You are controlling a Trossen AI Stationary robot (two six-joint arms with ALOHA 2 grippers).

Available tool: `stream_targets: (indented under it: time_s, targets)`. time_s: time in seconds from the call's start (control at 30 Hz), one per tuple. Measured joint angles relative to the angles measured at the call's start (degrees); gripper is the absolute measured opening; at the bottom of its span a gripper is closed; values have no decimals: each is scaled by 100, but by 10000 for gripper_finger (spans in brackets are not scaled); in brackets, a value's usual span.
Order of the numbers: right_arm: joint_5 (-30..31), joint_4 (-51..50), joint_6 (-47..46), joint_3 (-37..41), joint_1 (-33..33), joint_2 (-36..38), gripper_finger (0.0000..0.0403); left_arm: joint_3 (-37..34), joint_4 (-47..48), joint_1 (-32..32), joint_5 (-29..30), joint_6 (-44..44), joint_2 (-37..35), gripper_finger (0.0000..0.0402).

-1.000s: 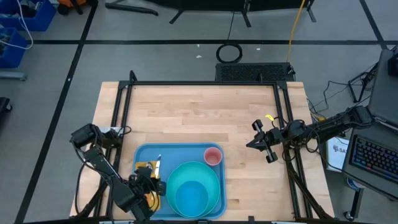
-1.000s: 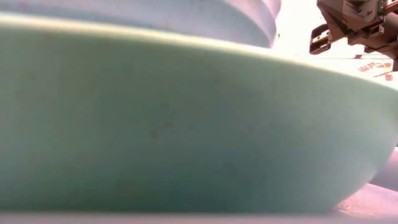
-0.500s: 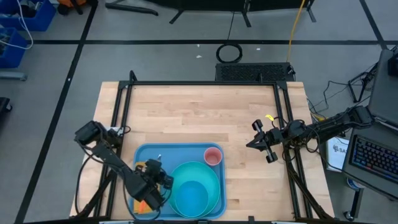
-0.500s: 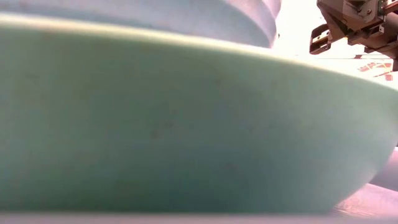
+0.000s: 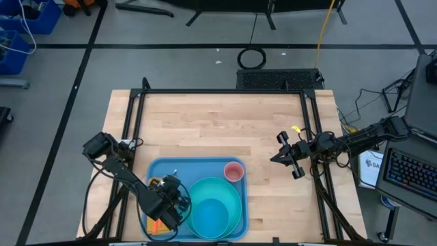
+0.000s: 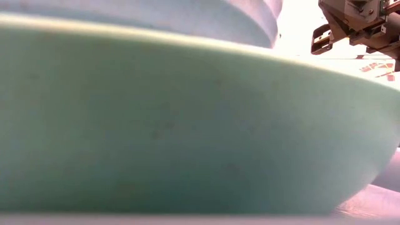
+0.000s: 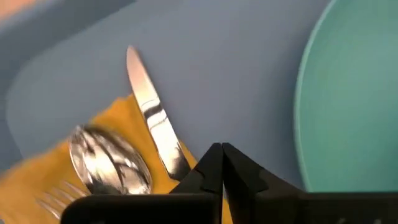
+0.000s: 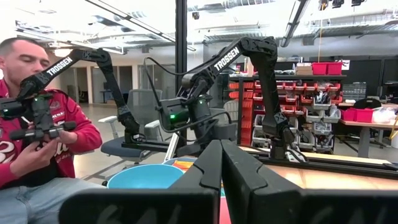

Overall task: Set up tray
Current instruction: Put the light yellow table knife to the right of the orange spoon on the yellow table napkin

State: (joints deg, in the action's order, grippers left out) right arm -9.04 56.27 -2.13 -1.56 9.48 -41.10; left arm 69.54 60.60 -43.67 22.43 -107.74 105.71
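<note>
From above, you are looking at the blue tray (image 5: pixel 164 171) lying flat at the near edge of the wooden table (image 5: pixel 218 130), a bit left of the middle. A round turquoise plate (image 5: pixel 235 195) is sitting on the right part of the tray, and a blue bowl (image 5: pixel 210 217) is resting on that plate. A small pink cup (image 5: pixel 234 171) is standing in the tray's far right corner. Your left gripper (image 5: pixel 179 202) is hanging over the left part of the tray, just beside the plate, with its fingers pressed together and holding nothing. A bit of orange napkin (image 5: pixel 156 225) is peeking out under that arm. Your right gripper (image 5: pixel 274 158) is waiting over bare wood to the right of the tray, well apart from it, with its fingers closed too.

From the table top, you are seeing almost only the side of the plate (image 6: pixel 187 125), very close up. Part of a dark gripper is showing at the top right.

From your left wrist, the two dark fingers (image 7: pixel 239 171) are touching each other over the tray (image 7: pixel 236 74). A knife (image 7: pixel 152 115), a spoon (image 7: pixel 112 165) and a fork (image 7: pixel 53 202) are lying on the napkin (image 7: pixel 118 121). The plate rim (image 7: pixel 348 99) is curving close by.

From your right wrist, the closed fingers (image 8: pixel 239 177) are pointing across the table. Beyond them the bowl (image 8: pixel 146 177) is showing, and a person in a red top (image 8: pixel 37 140) is sitting behind it.
</note>
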Motion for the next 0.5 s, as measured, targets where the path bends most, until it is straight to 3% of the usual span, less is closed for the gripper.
stream_targets:
  time_s: [0.2,0.33,0.5]
  targets:
    - [0,0,0,-4,0,0,0,-1,-111,151,-317,1895,0,4]
    - [0,0,0,-4,1,1,0,-190,-69,233,-762,2098,0,3]
    - [0,0,0,-4,1,2,0,-398,-234,381,-685,2958,0,2]
